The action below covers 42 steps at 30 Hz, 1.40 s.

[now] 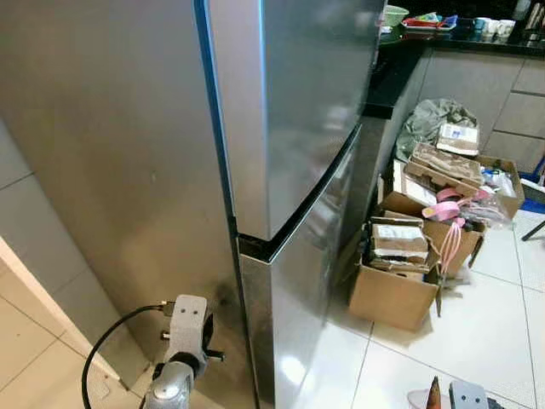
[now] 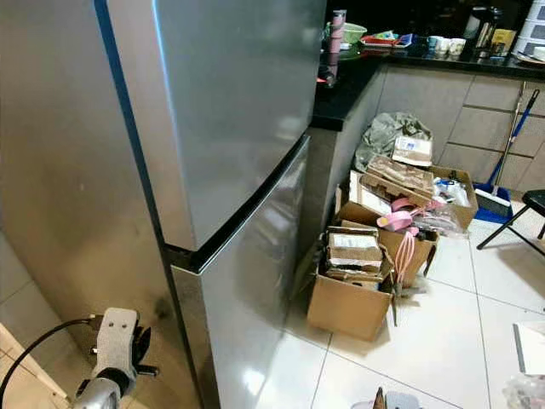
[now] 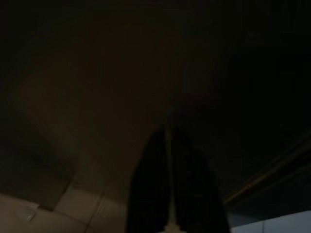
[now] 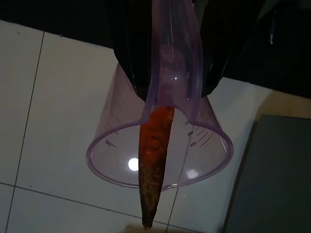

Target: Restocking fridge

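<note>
The fridge stood tall and silver straight ahead of the robot, both its upper door and its lower door shut, with a dark seam running between them. Low beside the fridge's near corner, on its plain side wall, the left arm hung with a black cable looping off its wrist. In the left wrist view, which was very dark, the left pincer showed its two black fingers pressed together with nothing between them, pointed toward a dim floor edge.

The right pincer was clamped on the handle of a clear purple measuring cup, whose open mouth faced the camera over the white floor tiles. A carrot lay inside the cup, its orange body against the handle side and its thin tip poking out past the rim. In the head views the carrot's tip showed at the bottom edge, on the far side of the fridge's front from the left arm.

Beyond the fridge, a dark counter met its side and carried bowls, cups and a tall bottle. On the floor below the counter's end sat open cardboard boxes stuffed with packets, pink hangers and a crumpled bag.
</note>
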Available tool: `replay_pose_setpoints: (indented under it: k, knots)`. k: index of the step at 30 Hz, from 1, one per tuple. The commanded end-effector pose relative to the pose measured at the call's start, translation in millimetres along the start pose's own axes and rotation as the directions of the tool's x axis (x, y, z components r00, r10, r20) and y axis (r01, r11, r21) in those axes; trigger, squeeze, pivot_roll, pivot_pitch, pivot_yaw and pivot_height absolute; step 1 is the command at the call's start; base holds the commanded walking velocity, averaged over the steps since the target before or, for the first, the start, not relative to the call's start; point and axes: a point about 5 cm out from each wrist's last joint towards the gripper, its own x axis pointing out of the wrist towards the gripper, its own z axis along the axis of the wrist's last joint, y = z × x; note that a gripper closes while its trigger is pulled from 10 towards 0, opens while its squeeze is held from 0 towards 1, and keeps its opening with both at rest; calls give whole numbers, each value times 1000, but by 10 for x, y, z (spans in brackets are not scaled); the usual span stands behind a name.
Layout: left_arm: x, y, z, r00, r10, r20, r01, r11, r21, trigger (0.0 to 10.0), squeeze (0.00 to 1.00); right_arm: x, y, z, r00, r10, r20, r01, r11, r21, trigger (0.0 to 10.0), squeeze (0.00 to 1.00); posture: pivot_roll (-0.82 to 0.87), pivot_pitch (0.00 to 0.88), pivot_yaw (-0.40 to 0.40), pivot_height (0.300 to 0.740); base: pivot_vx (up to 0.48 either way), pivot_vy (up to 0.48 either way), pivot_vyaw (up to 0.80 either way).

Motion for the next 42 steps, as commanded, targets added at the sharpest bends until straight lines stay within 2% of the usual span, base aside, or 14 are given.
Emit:
replay_pose_setpoints:
  k: [1, 4, 8, 12, 13, 14, 20, 21, 22, 25, 31, 38, 39, 42]
  knots:
    - [-40, -101, -55, 998, -55, 2, 55, 997, -52, 0, 0, -21, -37, -73, 1000, -7, -29, 7, 1000, -12, 10000, 0, -18, 133, -6, 740, 0, 0, 0]
    - [-31, -193, -23, 994, -105, 27, 107, 991, -86, 0, 0, -18, -34, -64, 1000, -6, -28, 5, 1000, -16, 10000, 0, -18, 133, -6, 740, 0, 0, 0]
    - [-14, -323, 33, 985, -164, 54, 168, 982, -91, 0, 0, -16, -38, -60, 1000, -6, -30, 6, 1000, -20, 10000, 0, -18, 134, -9, 740, 0, 0, 0]
    - [3, -368, 71, 981, -178, 70, 185, 978, -95, 0, 0, -18, -44, -63, 1000, -8, -30, 7, 1000, -23, 10000, 0, -19, 138, -10, 740, 0, 0, 0]
    - [14, -395, 94, 978, -192, 78, 198, 976, -91, 6431, 0, -19, -49, -65, 999, -10, -31, 9, 1000, -27, 10000, 0, -20, 139, -9, 740, 0, 0, 0]
    - [25, -438, 126, 971, -220, 89, 228, 969, -91, 10000, 0, -21, -54, -68, 999, -12, -31, 11, 999, -31, 10000, 0, -22, 139, -7, 740, 0, 0, 0]
    - [39, -571, 201, 940, -325, 109, 333, 940, -70, 10000, 0, -26, -65, -77, 999, -14, -32, 13, 999, -37, 10000, 0, -25, 140, -4, 740, 0, 0, 0]
    - [33, -644, 232, 914, -389, 111, 397, 916, -53, 10000, 0, -28, -69, -82, 999, -16, -32, 15, 999, -37, 10000, 0, -26, 139, -3, 740, 0, 0, 0]
    - [31, -670, 242, 903, -415, 108, 421, 906, -36, 10000, 0, -29, -69, -84, 999, -17, -33, 16, 999, -37, 10000, 0, -26, 138, -1, 740, 0, 0, 0]
    - [31, -693, 249, 891, -443, 98, 445, 895, -7, 10000, 0, -31, -65, -91, 999, -19, -33, 18, 999, -36, 10000, 0, -27, 134, 3, 740, 0, 0, 0]
    - [25, -705, 249, 880, -469, 79, 469, 883, 19, 10000, 0, -34, -52, -108, 999, -20, -35, 19, 999, -33, 10000, 0, -29, 131, 9, 740, 0, 0, 0]
    - [77, -713, 262, 893, -445, 70, 446, 895, 2, 10000, 24, -41, -51, -124, 999, -21, -35, 20, 999, -28, 10000, 0, -31, 120, 13, 740, 0, 0, 0]
    - [95, -736, 291, 888, -453, 80, 456, 890, -16, 10000, 1000, -42, -58, -125, 999, -22, -34, 21, 999, -28, 10000, 0, -32, 119, 14, 740, 0, 0, 0]
    - [88, -786, 323, 865, -493, 92, 498, 866, -39, 10000, 1000, -44, -65, -127, 999, -23, -34, 22, 999, -27, 10000, 0, -32, 117, 14, 740, 0, 0, 0]
